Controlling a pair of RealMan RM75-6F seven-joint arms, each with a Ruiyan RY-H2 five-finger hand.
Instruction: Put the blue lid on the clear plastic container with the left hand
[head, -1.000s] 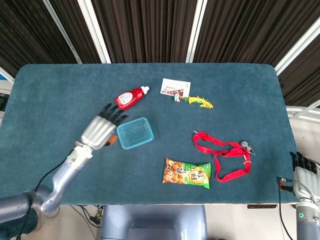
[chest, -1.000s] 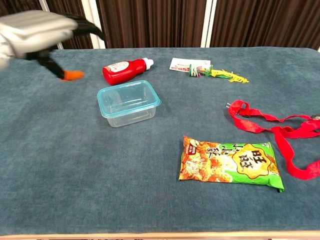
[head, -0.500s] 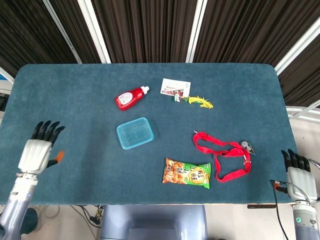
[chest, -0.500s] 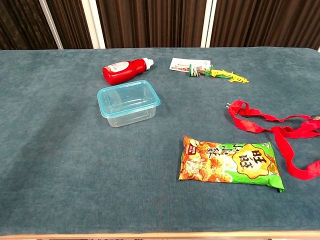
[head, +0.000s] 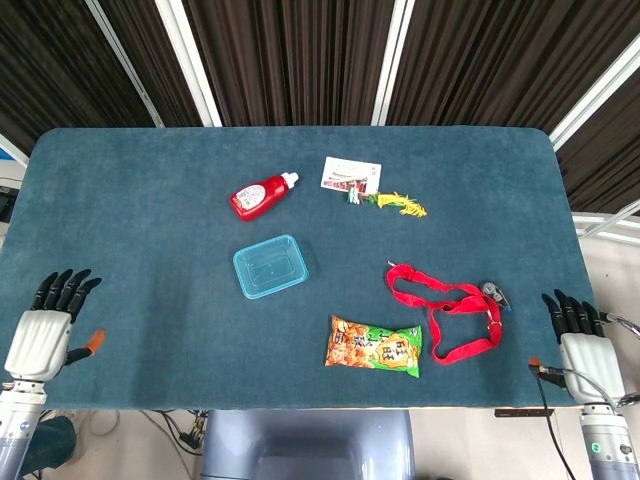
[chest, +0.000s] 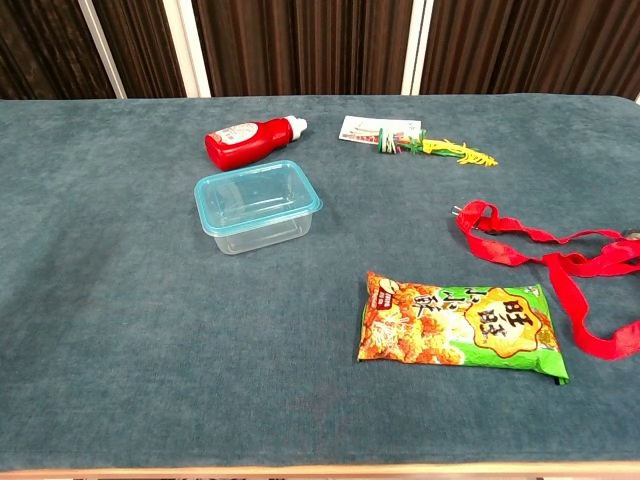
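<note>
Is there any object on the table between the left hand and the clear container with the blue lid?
Nothing visible is in the way. The left hand is at the near left edge of the table, and only bare cloth lies between it and the container. The ketchup bottle lies beyond the container, off that line.

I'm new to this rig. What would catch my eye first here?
The red bottle lies at the table's far middle, the clear container with its blue lid on just nearer. A red strap loops at right beside a green snack bag, and each robot hand, left and right, hovers open at a near corner.
</note>
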